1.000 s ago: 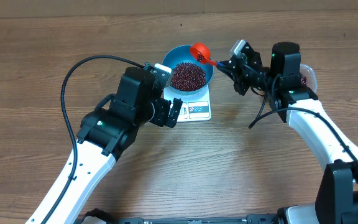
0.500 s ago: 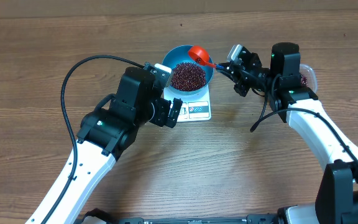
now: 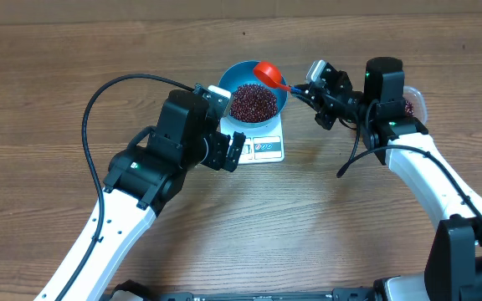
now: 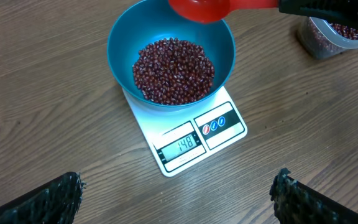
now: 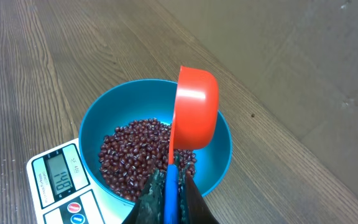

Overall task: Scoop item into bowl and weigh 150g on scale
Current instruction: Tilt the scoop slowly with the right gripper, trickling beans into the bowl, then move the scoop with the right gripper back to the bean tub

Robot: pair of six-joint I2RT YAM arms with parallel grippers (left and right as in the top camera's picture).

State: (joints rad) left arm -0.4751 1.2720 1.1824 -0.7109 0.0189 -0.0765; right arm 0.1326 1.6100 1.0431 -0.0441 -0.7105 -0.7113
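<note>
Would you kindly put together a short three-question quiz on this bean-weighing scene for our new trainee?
1. True or false: the round bright blue bowl of small dark red beans sits on the flat white digital scale.
2. The right end effector holds the red plastic scoop: A) over the bowl B) inside a clear tub C) flat on the table.
3. What number does the scale's display show?
Key: 1 true; 2 A; 3 148.
</note>
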